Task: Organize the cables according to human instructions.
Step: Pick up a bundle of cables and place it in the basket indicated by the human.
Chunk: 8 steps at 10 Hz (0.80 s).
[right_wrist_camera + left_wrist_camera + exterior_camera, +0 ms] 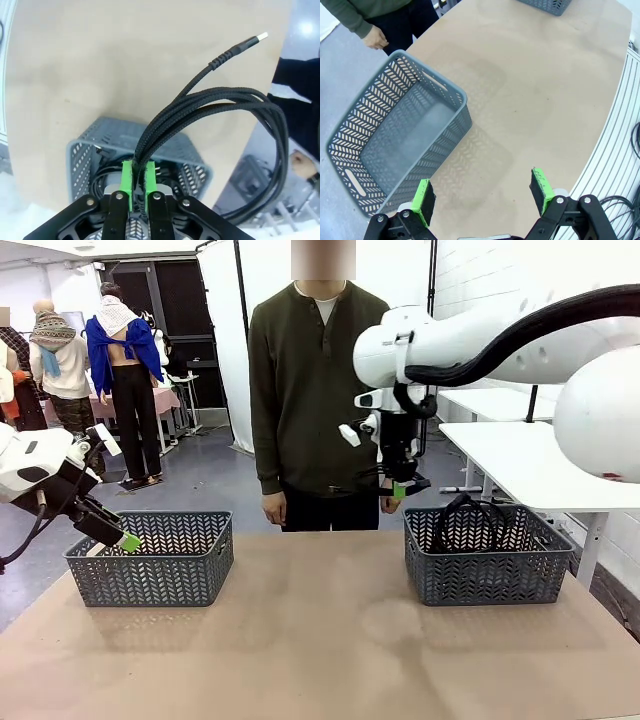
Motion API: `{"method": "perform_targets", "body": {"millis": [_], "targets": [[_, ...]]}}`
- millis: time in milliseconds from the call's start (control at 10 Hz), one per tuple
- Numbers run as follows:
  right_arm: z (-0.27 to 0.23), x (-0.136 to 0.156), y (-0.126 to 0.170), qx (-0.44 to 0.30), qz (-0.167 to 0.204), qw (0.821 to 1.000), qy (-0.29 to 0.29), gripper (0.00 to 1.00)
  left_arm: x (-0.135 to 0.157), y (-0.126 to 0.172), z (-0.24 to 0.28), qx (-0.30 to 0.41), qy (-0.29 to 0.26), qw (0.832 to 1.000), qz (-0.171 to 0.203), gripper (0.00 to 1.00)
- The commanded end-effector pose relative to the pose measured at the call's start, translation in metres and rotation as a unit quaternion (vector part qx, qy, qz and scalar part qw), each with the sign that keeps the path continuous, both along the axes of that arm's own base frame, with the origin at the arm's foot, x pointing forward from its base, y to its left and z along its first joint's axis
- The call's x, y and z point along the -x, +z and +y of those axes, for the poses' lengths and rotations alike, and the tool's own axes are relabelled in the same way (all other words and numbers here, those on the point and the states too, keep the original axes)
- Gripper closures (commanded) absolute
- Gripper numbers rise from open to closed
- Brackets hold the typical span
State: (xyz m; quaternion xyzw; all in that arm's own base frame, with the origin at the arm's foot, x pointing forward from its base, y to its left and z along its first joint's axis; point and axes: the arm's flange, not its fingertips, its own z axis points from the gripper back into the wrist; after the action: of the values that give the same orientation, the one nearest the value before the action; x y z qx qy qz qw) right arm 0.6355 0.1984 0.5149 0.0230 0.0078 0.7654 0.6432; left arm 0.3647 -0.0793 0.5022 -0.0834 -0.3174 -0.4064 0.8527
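Brown table (320, 640), unlabelled grey baskets (150, 558), right tool (139, 175) clamping coiled cable (220, 107)

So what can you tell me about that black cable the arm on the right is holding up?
The cable is a thin black cord with a braided, woven-looking surface, gathered into several loops. One end sticks out free, ending in a small silver plug. The right gripper pinches the bundled strands between its green pads, jaws closed tight on them. It hangs in the air above the right-hand grey basket, where other black cables already lie. Nothing else touches it.
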Motion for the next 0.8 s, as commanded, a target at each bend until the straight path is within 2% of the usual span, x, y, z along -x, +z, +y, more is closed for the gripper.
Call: {"method": "perform_targets", "body": {"millis": [0,200,300,400,700], "targets": [[-0.027,0.017,-0.007,-0.029,0.001,0.999,-0.023,1.0,-0.001,-0.001,0.002,0.007,-0.002,1.0,0.0,0.0],[-0.044,0.018,-0.01,-0.036,0.01,0.999,-0.027,1.0,-0.001,-0.001,0.002,0.007,-0.002,1.0,0.0,0.0],[-0.041,0.015,-0.015,-0.048,0.017,0.999,-0.012,1.0,-0.001,-0.001,0.002,0.007,-0.002,1.0,0.0,0.0],[-0.039,0.005,-0.001,-0.018,0.014,0.999,-0.034,1.0,-0.001,-0.001,0.002,0.007,-0.002,1.0,0.0,0.0],[-0.039,0.005,-0.001,-0.018,0.014,0.999,-0.034,1.0,-0.001,-0.001,0.002,0.007,-0.002,1.0,0.0,0.0]]}}
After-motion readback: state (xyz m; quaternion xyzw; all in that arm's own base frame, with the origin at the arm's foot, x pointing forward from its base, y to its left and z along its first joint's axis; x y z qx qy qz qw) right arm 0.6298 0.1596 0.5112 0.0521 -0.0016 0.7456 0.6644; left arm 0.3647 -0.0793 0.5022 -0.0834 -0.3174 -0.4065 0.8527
